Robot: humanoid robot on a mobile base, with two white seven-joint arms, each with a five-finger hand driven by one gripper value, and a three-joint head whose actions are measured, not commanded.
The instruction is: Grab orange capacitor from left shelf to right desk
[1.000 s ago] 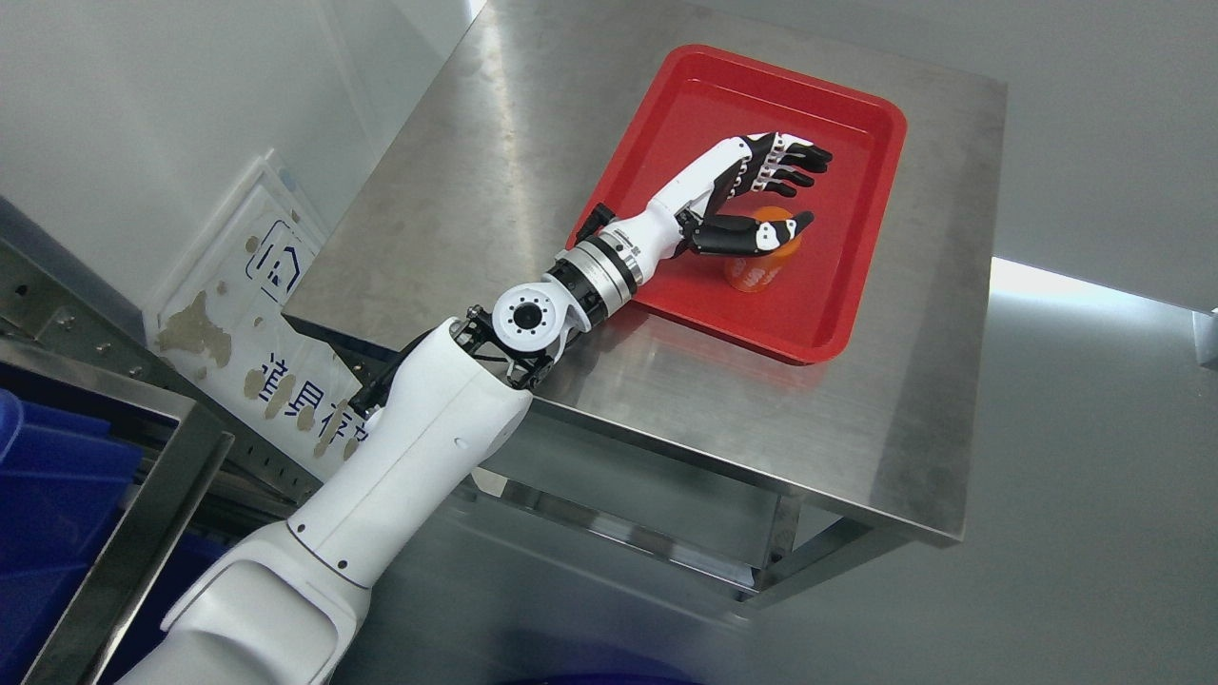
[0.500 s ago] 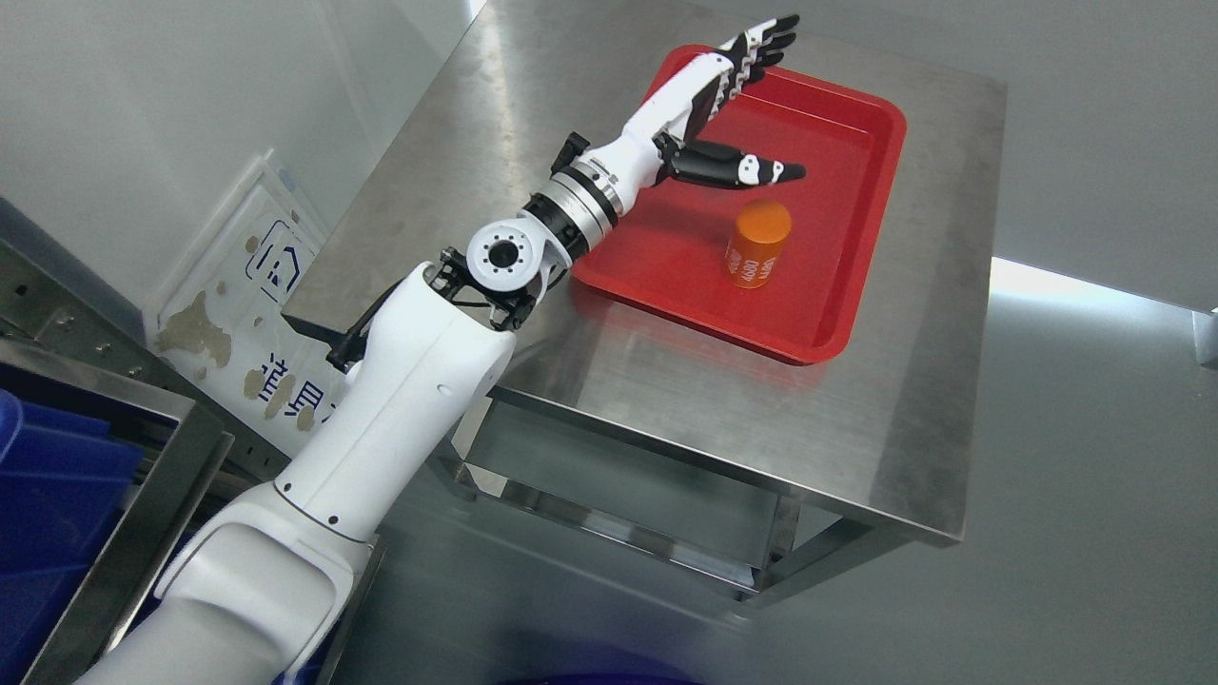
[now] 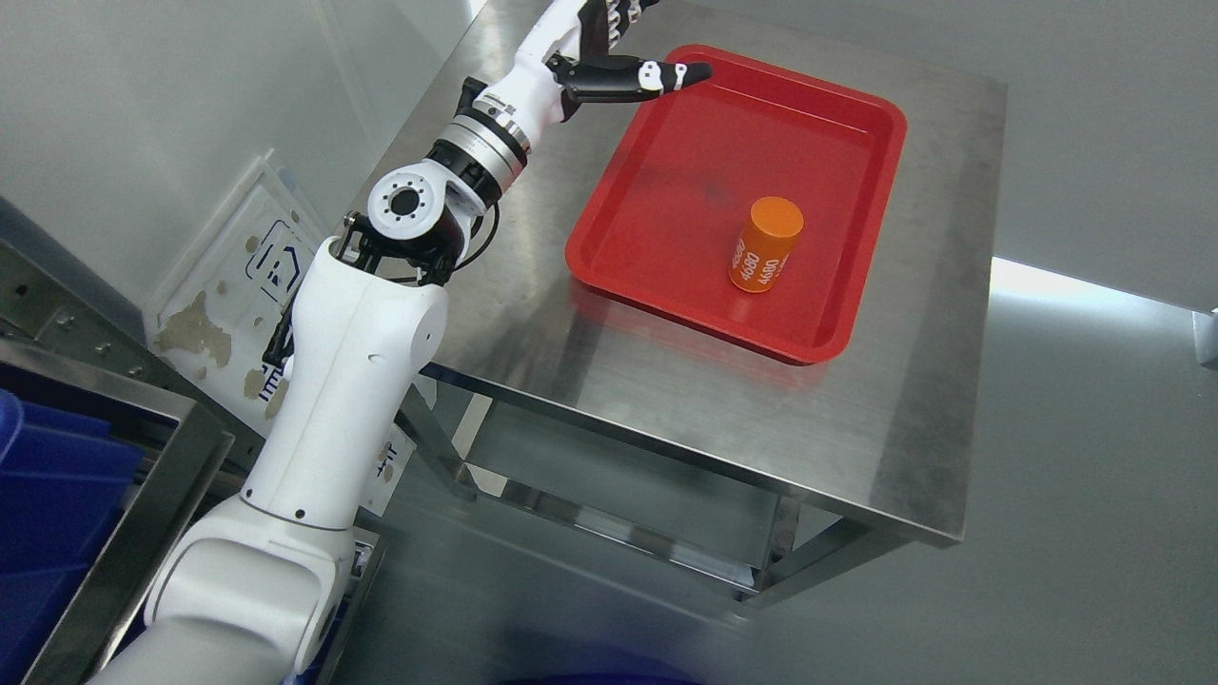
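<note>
The orange capacitor stood upright in the red tray on the steel desk, toward the tray's right side. The left hand hovered above the tray's far left corner, partly cut by the top edge, thumb extended, fingers spread and holding nothing, well apart from the capacitor.

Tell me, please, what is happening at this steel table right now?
The robot's left hand is open and empty, raised near the far left corner of the red tray. The orange capacitor stands upright in the tray on the steel table, untouched by the hand. So the drop-off looks finished. The right arm is not in view.
</note>
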